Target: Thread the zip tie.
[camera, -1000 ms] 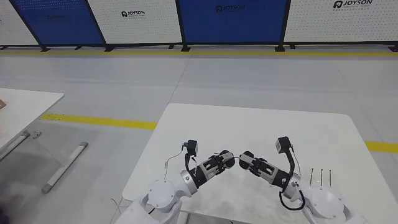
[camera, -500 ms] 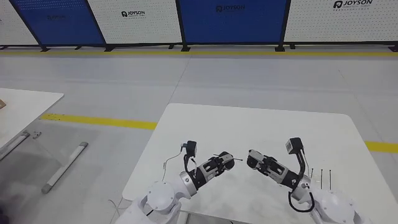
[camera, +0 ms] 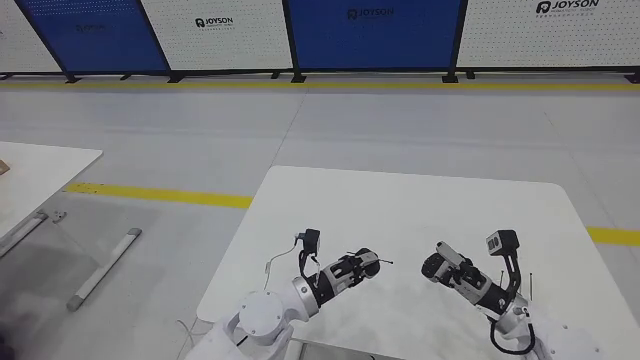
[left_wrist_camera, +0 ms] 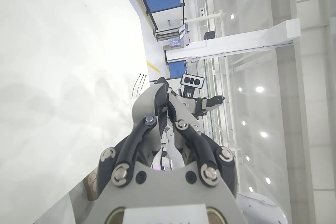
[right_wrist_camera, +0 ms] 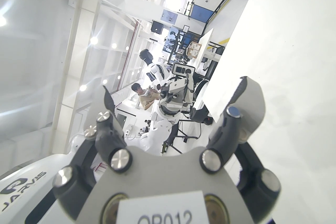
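Top view: zip tie (camera: 386,259) is a thin black strip, long axis roughly along the tabletop's (camera: 400,200) near edge, free end pointing at the right claw (camera: 436,262). Left claw (camera: 367,263) is clenched partway along it, over the middle of the table. Right claw is released, holding nothing, clear of the tip. Spare ties (left_wrist_camera: 138,83) lie near the right edge.

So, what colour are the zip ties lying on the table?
Black; the zip ties show best in the left wrist view.
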You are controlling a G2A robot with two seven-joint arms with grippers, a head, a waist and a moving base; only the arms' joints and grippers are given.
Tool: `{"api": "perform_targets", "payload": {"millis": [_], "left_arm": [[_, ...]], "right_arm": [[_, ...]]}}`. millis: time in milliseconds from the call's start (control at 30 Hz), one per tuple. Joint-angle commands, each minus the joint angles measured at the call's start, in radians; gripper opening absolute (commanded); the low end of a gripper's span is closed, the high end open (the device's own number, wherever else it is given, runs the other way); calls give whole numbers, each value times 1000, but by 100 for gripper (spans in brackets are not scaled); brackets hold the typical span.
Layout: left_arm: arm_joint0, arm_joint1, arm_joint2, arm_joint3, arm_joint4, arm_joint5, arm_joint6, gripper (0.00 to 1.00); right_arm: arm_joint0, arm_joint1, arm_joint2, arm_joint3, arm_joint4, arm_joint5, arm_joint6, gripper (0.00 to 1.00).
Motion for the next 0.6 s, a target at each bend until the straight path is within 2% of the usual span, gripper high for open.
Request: {"api": "perform_targets", "payload": {"millis": [0,133,233,300,400,467,567], "left_arm": [[-3,-1,1,-1,-10,-6,9,0],[3,-1,-15,-70,-37,-46,25,0],[21,3,-42,-151,-47,-84,21,0],[39,5,-68,-231,-68,-122,15,0],[69,10,-107,-317,-102,-155,1,0],[82,13,-124,-351,-99,-149,-16,0],[88,15,-127,-366,-75,-124,-14,0]], "right_arm": [[0,0,0,0,0,0,0,100],[0,0,0,0,0,0,0,100],[0,0,0,0,0,0,0,100],[0,0,0,0,0,0,0,100],[0,0,0,0,0,0,0,100],[0,0,0,0,0,0,0,100],[0,0,0,0,0,0,0,100]]}}
